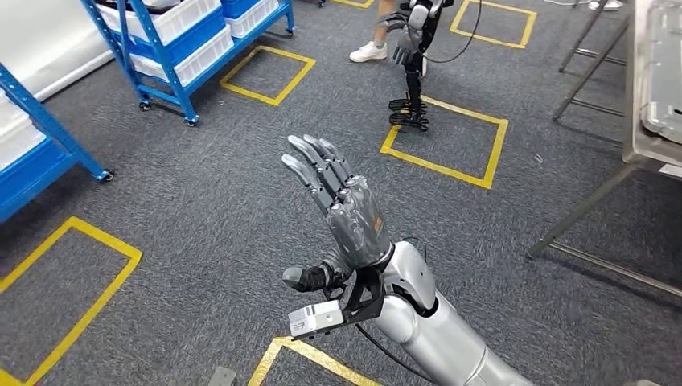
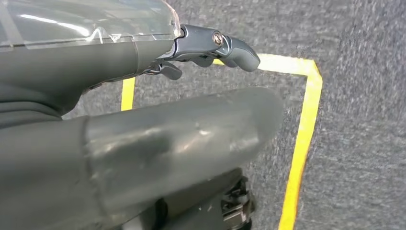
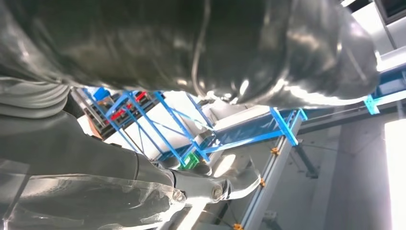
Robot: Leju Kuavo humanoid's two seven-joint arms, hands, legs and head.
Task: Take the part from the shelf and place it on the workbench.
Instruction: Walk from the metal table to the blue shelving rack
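Well, the right hand (image 1: 342, 213) is raised mid-frame in the head view over the grey carpet (image 1: 201, 209). Its fingers are straight and spread, the thumb sticks out sideways, and it holds nothing. The silver forearm (image 1: 434, 338) comes in from the lower right.

The left hand (image 2: 167, 143) hangs over the carpet and a yellow tape square (image 2: 306, 124) in the left wrist view. One fingertip (image 2: 239, 50) curls down; I cannot tell whether this hand is closed or spread.

I cannot tell which thing is the part, so its direction, long axis and look go unstated. A pale grey moulded piece (image 1: 663, 80) lies on the metal workbench (image 1: 635, 145) at the right edge, cut off by the frame; I cannot tell if it is the part.

The blue rack (image 1: 181, 84) at the upper left holds white bins (image 1: 189, 16) on its levels. Their contents are hidden from this angle. A second blue shelf (image 1: 48, 133) is at the left edge.

Yellow tape squares (image 1: 450, 141) mark the floor. At the top stand the dark legs of another robot (image 1: 412, 88), with a person's white shoe (image 1: 368, 53) just beside them.

In the right wrist view, blue shelf frames (image 3: 191, 134) show past the right hand, and a dark glossy shape across the top is too close to identify.
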